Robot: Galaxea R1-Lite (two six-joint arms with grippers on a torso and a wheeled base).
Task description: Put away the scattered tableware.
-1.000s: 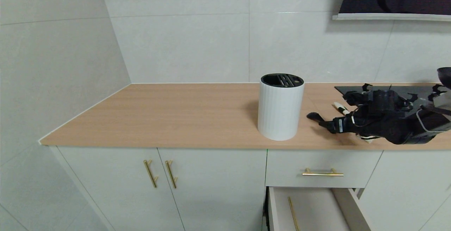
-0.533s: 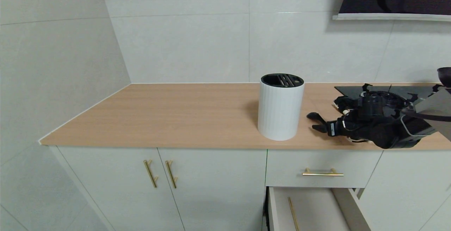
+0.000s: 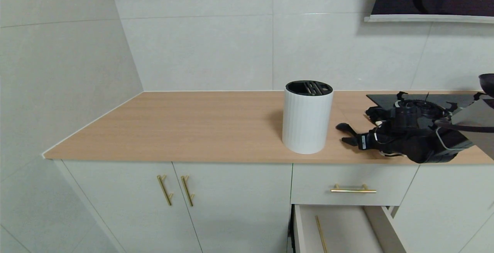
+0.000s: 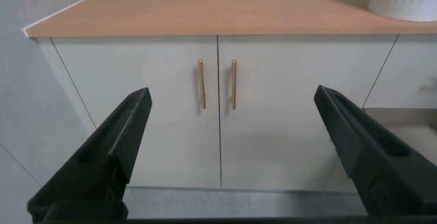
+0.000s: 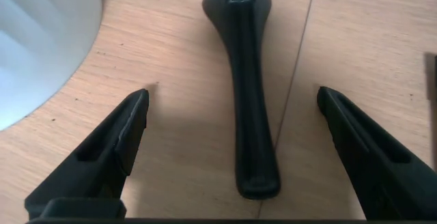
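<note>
A black utensil handle [image 5: 247, 101] lies flat on the wooden counter [image 3: 200, 125], just right of a white ribbed utensil holder [image 3: 307, 118] with a black slotted top. My right gripper [image 3: 349, 138] sits low over the counter. It is open, with one finger on each side of the handle [image 3: 344, 127] and a clear gap to it on both. The holder's white wall [image 5: 34, 39] stands close beside one finger. My left gripper [image 4: 232, 98] hangs open and empty below counter height, facing the cabinet doors [image 4: 218, 108].
A black gas hob [image 3: 424, 104] lies right behind the right arm. Under the counter are a shut drawer [image 3: 353, 188] and an open lower drawer [image 3: 339, 226] holding a thin gold stick. A tiled wall bounds the counter at the left and back.
The right gripper slid left toward the holder and came to straddle the black handle. It has barely moved in the last half second. The holder has not moved.
</note>
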